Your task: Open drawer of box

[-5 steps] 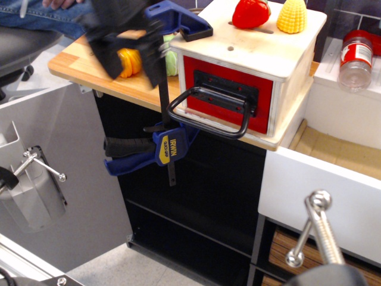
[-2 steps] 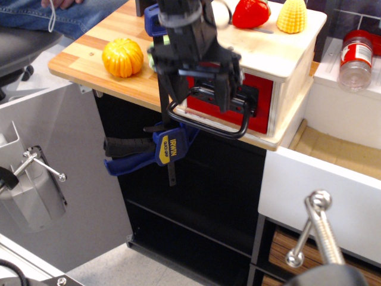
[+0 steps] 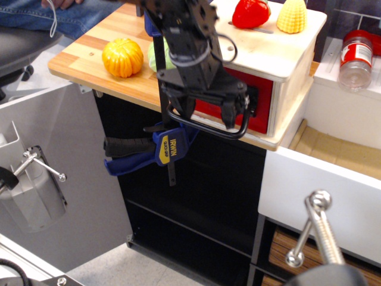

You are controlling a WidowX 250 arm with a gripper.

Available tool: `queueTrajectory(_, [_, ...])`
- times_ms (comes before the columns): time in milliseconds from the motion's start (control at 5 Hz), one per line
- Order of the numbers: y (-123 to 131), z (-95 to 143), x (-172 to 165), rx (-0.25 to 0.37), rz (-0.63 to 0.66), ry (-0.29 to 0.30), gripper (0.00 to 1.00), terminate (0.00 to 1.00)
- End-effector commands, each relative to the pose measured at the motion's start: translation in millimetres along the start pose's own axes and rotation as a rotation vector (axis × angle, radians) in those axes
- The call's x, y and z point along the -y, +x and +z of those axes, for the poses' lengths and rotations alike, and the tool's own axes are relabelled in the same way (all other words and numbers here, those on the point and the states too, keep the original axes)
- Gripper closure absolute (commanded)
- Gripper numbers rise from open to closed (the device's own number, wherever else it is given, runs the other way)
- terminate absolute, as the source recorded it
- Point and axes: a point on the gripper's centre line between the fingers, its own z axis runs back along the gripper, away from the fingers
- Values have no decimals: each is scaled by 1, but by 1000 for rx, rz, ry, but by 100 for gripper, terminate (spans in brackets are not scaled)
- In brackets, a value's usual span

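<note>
The box (image 3: 271, 50) is pale plywood with a light top and stands on the wooden counter (image 3: 89, 50). Its drawer (image 3: 265, 102) has a red front that looks flush with the box. The black loop handle (image 3: 209, 128) sticks out toward me over the counter edge. My black gripper (image 3: 206, 112) reaches down from above, right in front of the drawer. Its two fingers (image 3: 230, 113) are spread apart and hang at the level of the handle loop, hiding much of the black plate. I cannot tell whether a finger touches the handle.
A red pepper (image 3: 250, 13) and a corn cob (image 3: 292, 16) lie on the box top. An orange pumpkin (image 3: 122, 58) sits on the counter. A blue clamp (image 3: 168, 148) hangs at the counter edge. A jar (image 3: 356, 56) and a white drawer (image 3: 309, 185) are at the right.
My arm swung in from the upper left to the front of the drawer, then dropped lower so its fingers now hang at the handle loop. The drawer has not moved.
</note>
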Motion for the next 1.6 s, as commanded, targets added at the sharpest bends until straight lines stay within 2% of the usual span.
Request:
queueTrajectory(0, [8, 1, -2, 5, -5, 19, 0, 0])
queueTrajectory(200, [-5, -7, -1, -17, -18, 53, 0, 0])
queueTrajectory(400, [-25, -9, -2, -175, -15, 97, 0, 0])
queueTrajectory(600, [-53, -6, -8, -268, -23, 110, 0, 0])
queueTrajectory(800, [-79, 4, -11, -289, -28, 89, 0, 0])
queueTrajectory(1000, [-97, 7, -14, -372, -16, 107, 0, 0])
queueTrajectory(1400, [-127, 18, -18, -465, -19, 120, 0, 0])
